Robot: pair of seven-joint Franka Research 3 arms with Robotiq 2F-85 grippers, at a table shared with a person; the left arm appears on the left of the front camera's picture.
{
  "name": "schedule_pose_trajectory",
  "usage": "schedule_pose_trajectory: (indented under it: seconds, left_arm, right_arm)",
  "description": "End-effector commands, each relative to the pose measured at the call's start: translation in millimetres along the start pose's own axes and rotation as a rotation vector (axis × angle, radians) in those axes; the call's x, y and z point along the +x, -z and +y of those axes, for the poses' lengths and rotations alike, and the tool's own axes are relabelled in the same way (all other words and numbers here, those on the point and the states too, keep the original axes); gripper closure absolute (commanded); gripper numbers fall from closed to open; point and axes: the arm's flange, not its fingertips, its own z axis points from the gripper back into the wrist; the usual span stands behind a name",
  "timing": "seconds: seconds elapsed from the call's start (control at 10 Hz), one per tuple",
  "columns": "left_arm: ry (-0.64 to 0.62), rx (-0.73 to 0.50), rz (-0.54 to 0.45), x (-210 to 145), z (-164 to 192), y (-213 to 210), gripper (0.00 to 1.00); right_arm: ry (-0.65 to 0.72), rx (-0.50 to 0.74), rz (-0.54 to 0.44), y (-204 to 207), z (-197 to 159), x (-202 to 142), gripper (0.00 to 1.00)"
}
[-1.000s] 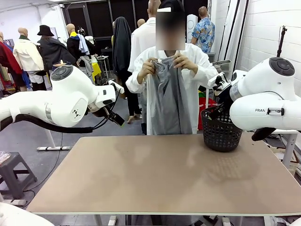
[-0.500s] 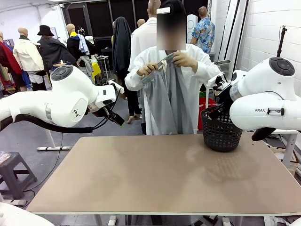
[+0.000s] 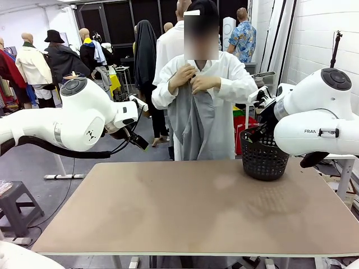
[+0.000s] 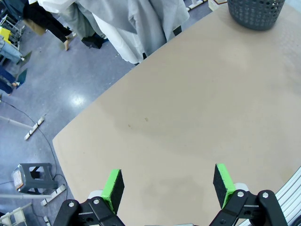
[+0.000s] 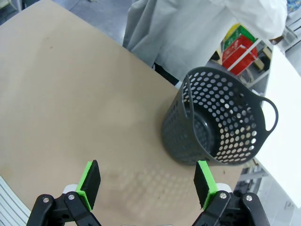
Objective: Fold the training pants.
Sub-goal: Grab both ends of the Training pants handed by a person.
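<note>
A person in a white coat stands at the table's far side and holds the light grey training pants (image 3: 193,123) up at chest height with both hands; the fabric hangs down in front of them, clear of the table. The pants also hang at the top of the left wrist view (image 4: 141,19) and the right wrist view (image 5: 188,33). My left gripper (image 4: 167,184) is open above the bare tabletop (image 3: 185,207), nothing between its green pads. My right gripper (image 5: 148,181) is open too, hovering over the table just short of the basket.
A black mesh basket (image 3: 263,154) stands on the table's far right corner, seen empty from the right wrist (image 5: 218,125). Both white arms hang raised at the table's left and right sides. A stool (image 4: 33,176) stands on the floor off the table.
The person has shifted their hands on the pants' waistband, bringing it closer to the chest. Neither arm has moved.
</note>
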Motion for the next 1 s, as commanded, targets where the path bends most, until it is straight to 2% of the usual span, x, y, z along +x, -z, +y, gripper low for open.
schedule_pose_trajectory:
  seconds: [0.0, 0.9]
  left_arm:
    - [0.000, 0.004, -0.010, 1.3, 0.8, 1.6, 0.00]
    - [0.000, 0.004, -0.010, 1.3, 0.8, 1.6, 0.00]
  right_arm:
    - [-0.001, 0.000, -0.003, 0.3, 0.1, 0.4, 0.00]
    - [-0.001, 0.000, -0.003, 0.3, 0.1, 0.4, 0.00]
